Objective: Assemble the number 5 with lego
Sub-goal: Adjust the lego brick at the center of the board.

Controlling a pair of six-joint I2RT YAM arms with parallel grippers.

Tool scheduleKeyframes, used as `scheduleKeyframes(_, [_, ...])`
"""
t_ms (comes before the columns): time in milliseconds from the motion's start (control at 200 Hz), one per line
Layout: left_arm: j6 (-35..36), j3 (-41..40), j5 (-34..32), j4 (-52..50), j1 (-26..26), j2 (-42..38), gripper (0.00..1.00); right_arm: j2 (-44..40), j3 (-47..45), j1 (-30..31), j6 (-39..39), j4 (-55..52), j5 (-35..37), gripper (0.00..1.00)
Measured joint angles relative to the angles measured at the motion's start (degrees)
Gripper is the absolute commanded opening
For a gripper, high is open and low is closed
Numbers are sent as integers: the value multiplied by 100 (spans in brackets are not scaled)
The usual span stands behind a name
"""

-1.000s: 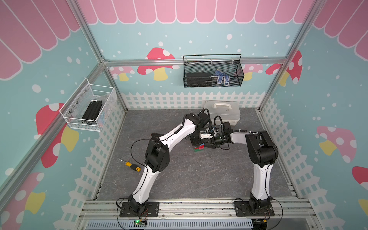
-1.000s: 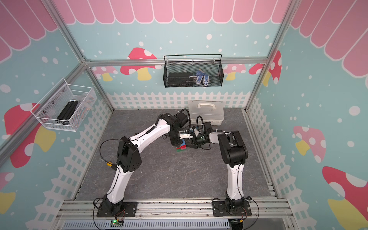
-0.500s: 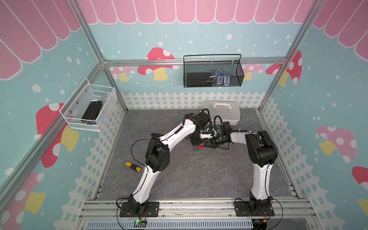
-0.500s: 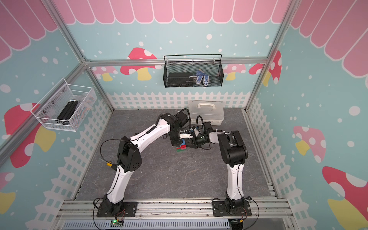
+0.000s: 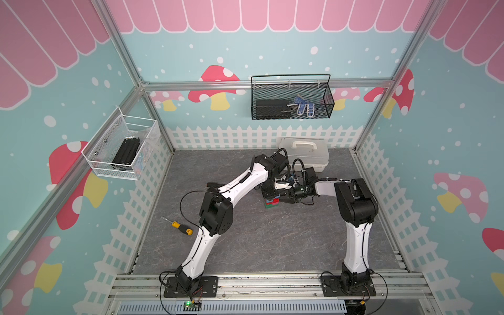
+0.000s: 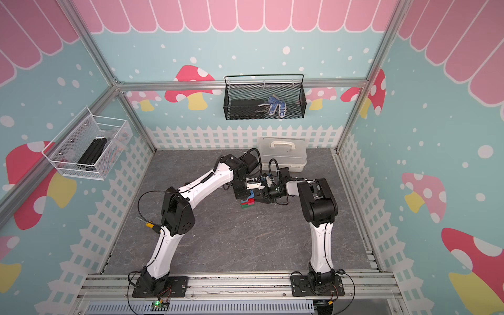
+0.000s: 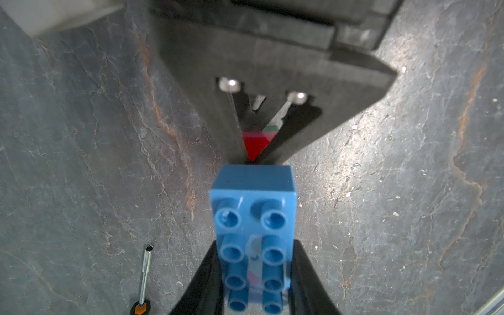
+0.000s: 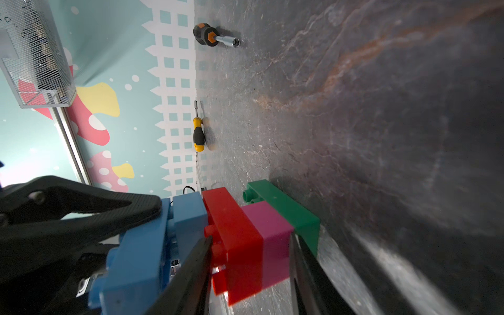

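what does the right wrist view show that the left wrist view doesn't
Only the right wrist: the pink brick between the red brick and green brick, the small blue brick, a yellow screwdriver and a wire basket.
Only the left wrist: the full studded top of the long blue brick held in the left hand.
Both: the long blue, red and green bricks, plus the black-and-orange driver.

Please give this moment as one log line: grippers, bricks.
left gripper shut on long blue brick | right gripper shut on brick stack | long blue brick over small blue brick, seating unclear
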Motion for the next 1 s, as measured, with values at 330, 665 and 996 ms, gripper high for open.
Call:
scheduleKeyframes(330, [-4, 0, -35, -31, 0, 28, 0, 0, -2, 4, 20, 0, 68, 53])
scheduleKeyframes(665, [-4, 0, -39, -24, 0, 33, 0, -63, -22, 9, 28, -33, 133, 50])
scheduleKeyframes(996, [-7, -13, -39, -11, 0, 33, 0, -98, -35, 9, 44, -39, 160, 46])
